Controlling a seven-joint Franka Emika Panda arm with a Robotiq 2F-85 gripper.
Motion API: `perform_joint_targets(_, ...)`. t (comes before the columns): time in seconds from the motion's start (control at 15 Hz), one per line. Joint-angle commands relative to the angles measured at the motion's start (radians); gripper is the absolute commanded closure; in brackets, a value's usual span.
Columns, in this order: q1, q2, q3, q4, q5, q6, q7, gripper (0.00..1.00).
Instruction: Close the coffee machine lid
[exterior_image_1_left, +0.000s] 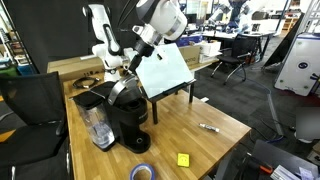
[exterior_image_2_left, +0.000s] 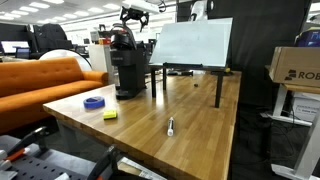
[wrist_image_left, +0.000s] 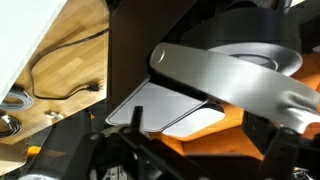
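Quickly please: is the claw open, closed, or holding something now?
Claw: cannot be told. It is near the top of the black plastic boxy coffee machine, but no view shows its fingers clearly.

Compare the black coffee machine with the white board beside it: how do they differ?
The coffee machine is black and boxy; the white board is a thin, flat panel. The coffee machine sits on its own base, while the white board rests slanted on black legs. The coffee machine has a clear water tank on its side; the white board is plain. Both stand on the wooden table.
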Motion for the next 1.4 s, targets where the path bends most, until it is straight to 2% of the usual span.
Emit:
perform_joint_targets(0.0,0.036,-0.055,-0.056,-0.069,0.014,-0.066,-0.027,0.0)
perform_joint_targets(0.4,0.071,-0.071,-0.105,-0.124,-0.003,-0.099,-0.017,0.0)
perform_joint_targets(1.13,0.112,-0.095,-0.136,-0.224,-0.029,-0.125,-0.007,0.0)
perform_joint_targets(1.33,0.137,-0.129,-0.151,-0.254,-0.069,-0.082,0.115,0.0)
